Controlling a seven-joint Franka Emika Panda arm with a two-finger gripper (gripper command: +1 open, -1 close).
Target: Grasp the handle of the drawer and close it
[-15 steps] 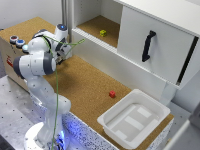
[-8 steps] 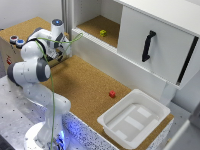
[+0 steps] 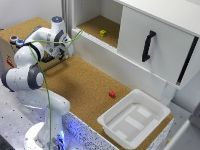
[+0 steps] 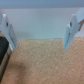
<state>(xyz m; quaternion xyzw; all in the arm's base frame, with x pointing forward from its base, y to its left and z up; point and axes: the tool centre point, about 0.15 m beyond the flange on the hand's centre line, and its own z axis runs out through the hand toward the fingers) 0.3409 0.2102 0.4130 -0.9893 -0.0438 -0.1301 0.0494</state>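
Observation:
The drawer (image 3: 162, 37) is in the brown box at the exterior view's left, and its front panel stands out from the body. The handle (image 3: 147, 46), a slim black bar, is fixed level on that panel. My gripper (image 3: 69, 51) is near it, at the exterior view's left, high over the cork surface beside the white cabinet base. In the wrist view the gripper (image 4: 39, 32) is open: two pale fingers (image 4: 71, 30) stand wide apart with nothing between them, facing a white wall. The handle is at the wrist view's left edge.
A shallow white plastic tub (image 3: 150, 102) sits on the cork board (image 3: 85, 85) near its front corner. A small red cube (image 3: 112, 93) lies beside it. A yellow-green block (image 3: 103, 33) rests in the open cabinet compartment. A brown box (image 3: 7, 47) with push buttons stands behind the arm.
The arm's elbow has swung down and toward the exterior view's left. The hand has shifted slightly toward the cabinet base. The gripper has stayed open.

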